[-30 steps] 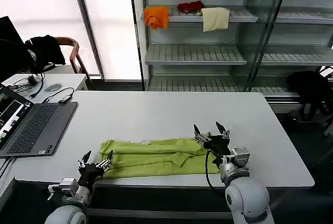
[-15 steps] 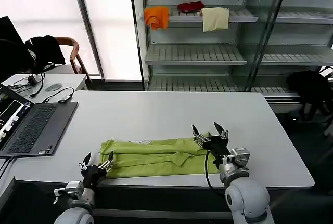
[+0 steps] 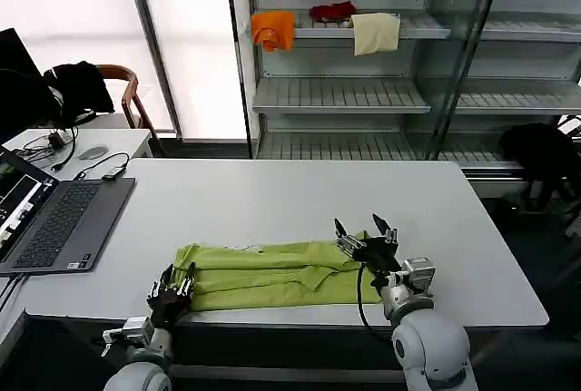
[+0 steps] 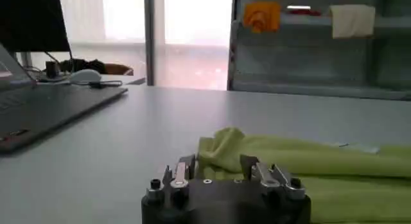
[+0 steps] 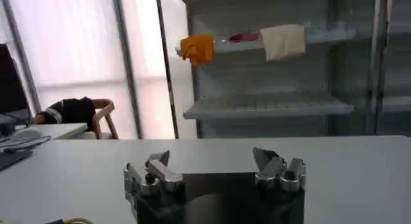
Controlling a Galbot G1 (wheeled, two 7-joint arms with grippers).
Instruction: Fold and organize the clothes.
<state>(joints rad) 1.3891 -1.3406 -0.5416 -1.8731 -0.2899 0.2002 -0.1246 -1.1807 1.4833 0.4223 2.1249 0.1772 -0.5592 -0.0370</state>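
Gripping next: lime yellow-green cotton T-shirt [image 3: 272, 275], both ends; left gripper [image 3: 172, 286] at 8 o'clock, right gripper [image 3: 365, 235] at 4, left closing, right spread wide and empty — pinch matching hem corners evenly.

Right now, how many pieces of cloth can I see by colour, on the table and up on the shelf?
Lime green T-shirt on the table: 1
Orange cloth on the shelf: 1
Red cloth on the shelf: 1
Cream cloth on the shelf: 1
Total: 4

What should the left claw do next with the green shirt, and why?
Probably ease forward and close on the near left end of the T-shirt. The left claw is closing at that edge, and the right claw hovers open over the other end.
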